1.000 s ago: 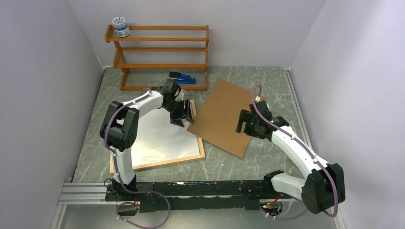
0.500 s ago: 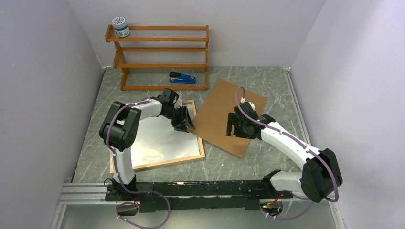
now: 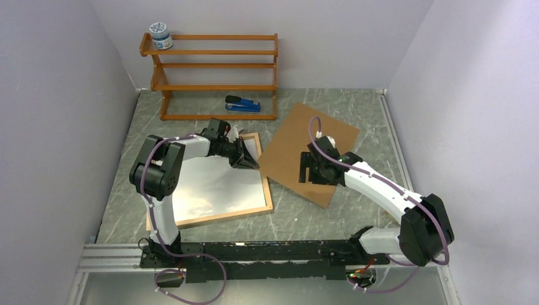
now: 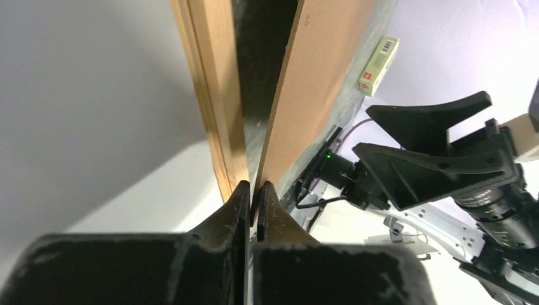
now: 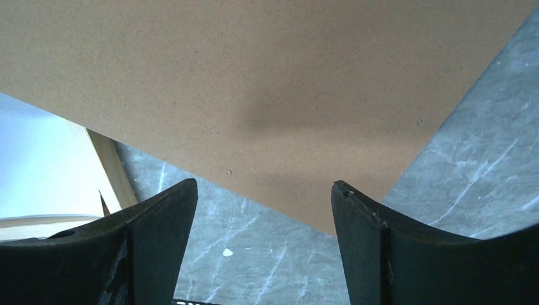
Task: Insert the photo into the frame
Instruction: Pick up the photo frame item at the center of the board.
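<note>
- Frame (image 4: 216, 95): it lies flat on your left arm's side of the table, and its long sides look like they run left to right. The left arm is clearly nearer to it. The inside is all pale glare, so I can't tell pane from print.
- Board (image 3: 286, 152): it sits tilted just right of the frame, turned at an angle, with its left corner pointing at the frame's right rail.
- Right claw (image 5: 262, 183): it's released and spread wide, hanging over the board's near edge with nothing in it.
- Left claw (image 4: 255, 189): it's clenched, with the tips closed on the board's left corner.
- Photo: honestly can't spot it in any view. My guess is you'll need to find it first, and the frame opening is down-left of your left claw.
</note>
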`<state>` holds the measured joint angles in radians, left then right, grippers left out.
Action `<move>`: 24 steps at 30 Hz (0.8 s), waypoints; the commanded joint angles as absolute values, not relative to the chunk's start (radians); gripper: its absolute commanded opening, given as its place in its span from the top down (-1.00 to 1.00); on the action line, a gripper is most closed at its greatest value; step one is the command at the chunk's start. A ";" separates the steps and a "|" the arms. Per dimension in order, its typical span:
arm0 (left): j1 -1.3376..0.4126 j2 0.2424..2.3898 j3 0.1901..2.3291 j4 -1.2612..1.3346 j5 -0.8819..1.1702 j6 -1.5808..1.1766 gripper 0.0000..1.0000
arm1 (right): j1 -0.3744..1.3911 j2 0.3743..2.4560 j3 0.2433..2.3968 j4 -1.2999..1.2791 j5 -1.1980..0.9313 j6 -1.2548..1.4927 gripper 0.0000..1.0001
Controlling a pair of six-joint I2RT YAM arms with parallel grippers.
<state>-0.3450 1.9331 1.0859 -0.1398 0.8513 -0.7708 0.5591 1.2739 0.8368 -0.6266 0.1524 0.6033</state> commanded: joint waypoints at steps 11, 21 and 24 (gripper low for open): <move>-0.307 1.845 1.335 -0.449 0.987 -0.778 0.95 | 0.870 1.370 1.083 -0.608 0.487 0.224 -0.75; -0.280 1.842 1.474 -0.626 1.023 -0.765 0.95 | 1.047 1.548 1.131 -0.624 0.879 0.121 -0.66; -0.271 1.828 1.486 -0.647 1.016 -0.763 0.95 | 1.050 1.583 1.127 -0.606 0.991 0.073 -0.49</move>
<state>-0.2882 1.8927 1.4406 -0.5648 0.9878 -0.7681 1.0447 1.5661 1.0966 -0.6270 0.7479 0.1543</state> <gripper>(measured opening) 0.052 0.796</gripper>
